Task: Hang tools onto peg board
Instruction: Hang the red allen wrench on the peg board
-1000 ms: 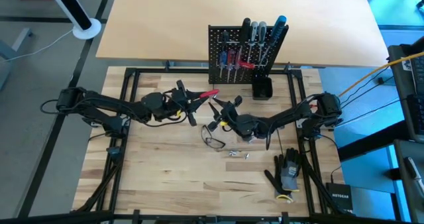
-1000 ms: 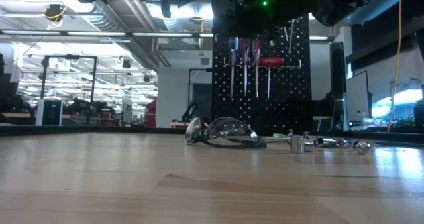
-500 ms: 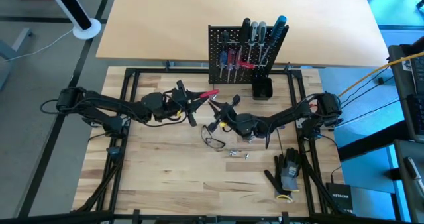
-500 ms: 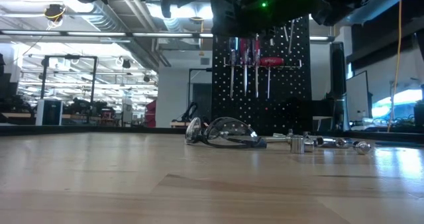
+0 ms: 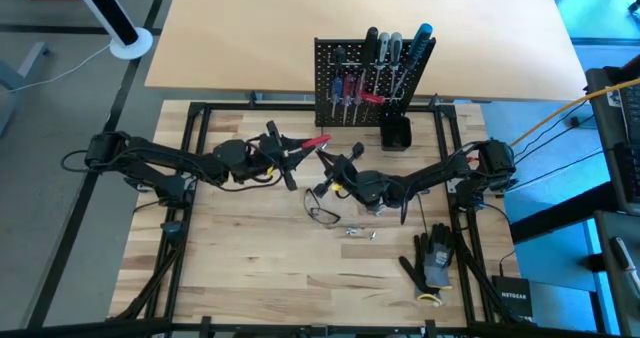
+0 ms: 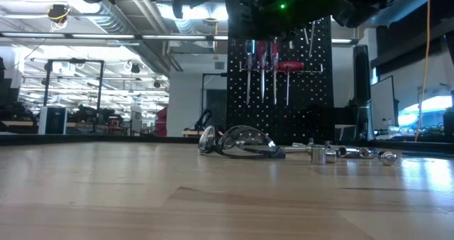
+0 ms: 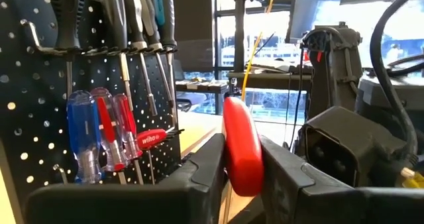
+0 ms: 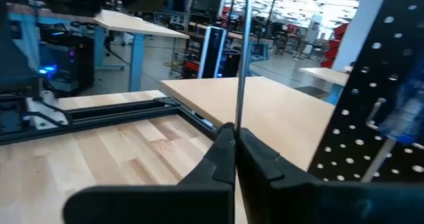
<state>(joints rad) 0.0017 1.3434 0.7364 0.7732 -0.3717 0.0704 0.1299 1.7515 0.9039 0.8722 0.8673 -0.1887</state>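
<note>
Since prev frame: right end effector (image 8: 233, 148) has closed onto thin metal shaft (image 8: 242, 58) of red-handled screwdriver (image 5: 315, 142); left end effector (image 7: 242, 168) clamped on its handle. Both in front of peg board (image 5: 345, 73), above surface (image 5: 260, 248).

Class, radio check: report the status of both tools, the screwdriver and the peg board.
Left tool clamps the red-handled screwdriver. Right tool shut on its thin metal shaft. Both hold it in front of the peg board. Nothing blocks the way.
</note>
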